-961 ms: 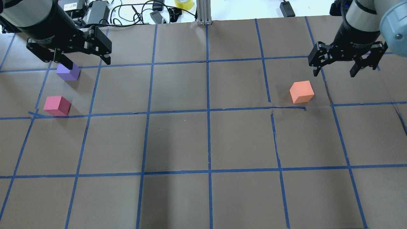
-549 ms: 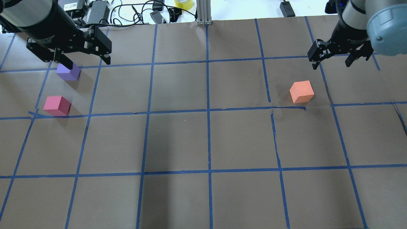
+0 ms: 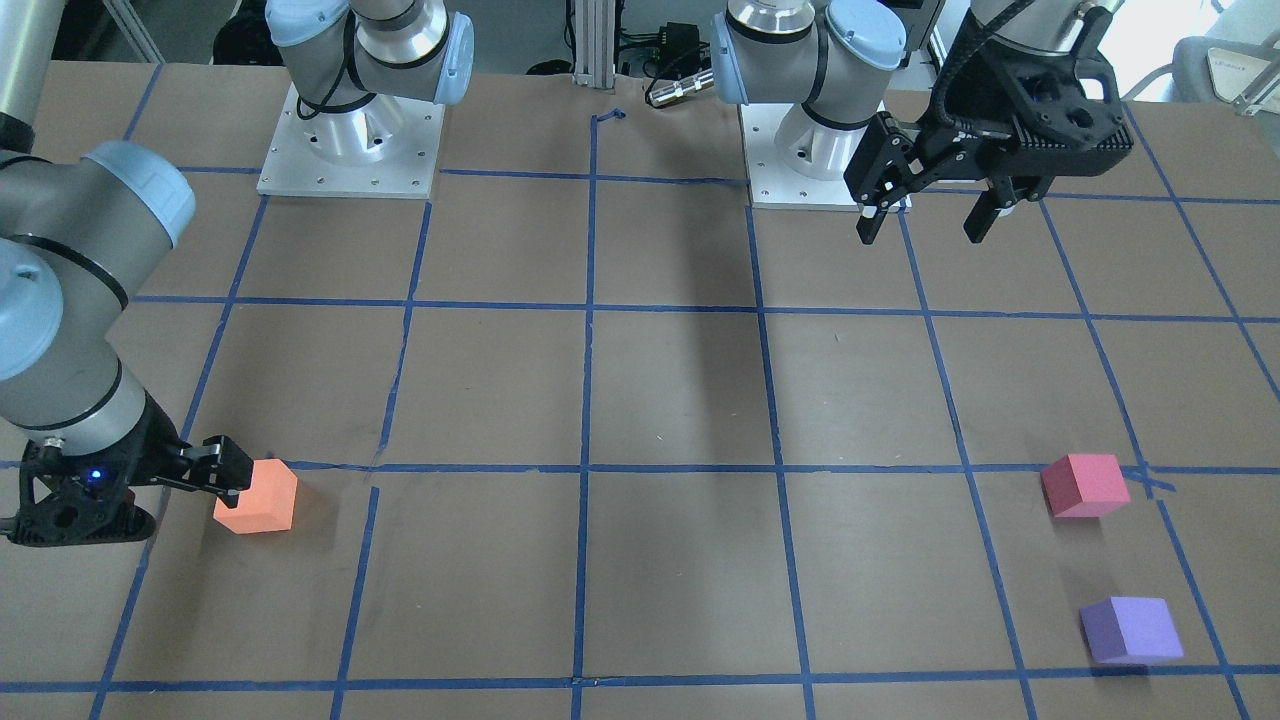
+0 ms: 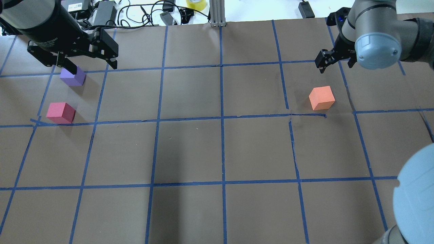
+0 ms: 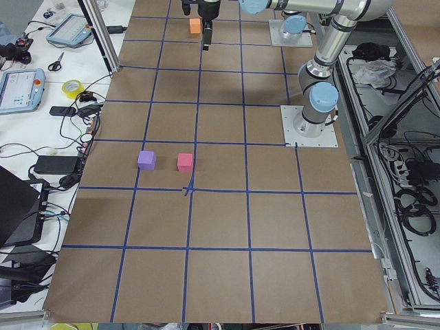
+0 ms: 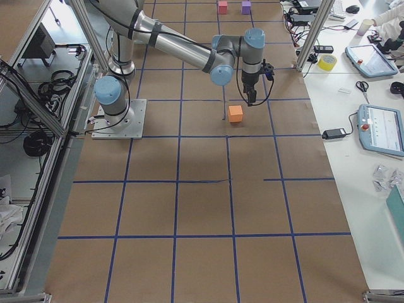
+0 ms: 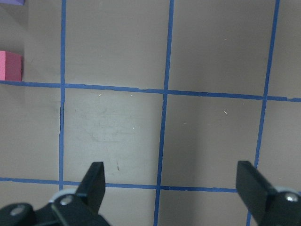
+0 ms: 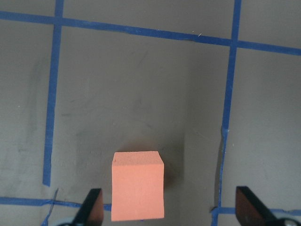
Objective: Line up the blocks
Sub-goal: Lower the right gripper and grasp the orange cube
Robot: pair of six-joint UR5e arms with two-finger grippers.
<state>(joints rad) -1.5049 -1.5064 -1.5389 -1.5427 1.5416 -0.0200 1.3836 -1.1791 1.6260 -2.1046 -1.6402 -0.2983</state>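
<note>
Right gripper (image 8: 169,195), spread wide and empty, points down over the small matte orange foam cube (image 8: 138,186) (off-centre); left gripper (image 7: 170,168) likewise gapes empty.

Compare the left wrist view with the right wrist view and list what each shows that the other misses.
Left wrist only: the pinkish red block at the left edge and a sliver of the purple block above it; the left gripper frames bare brown paper. Right wrist only: the orange block, framed by the right gripper, not gripped. Both: an open gripper, brown paper, blue tape lines.
</note>
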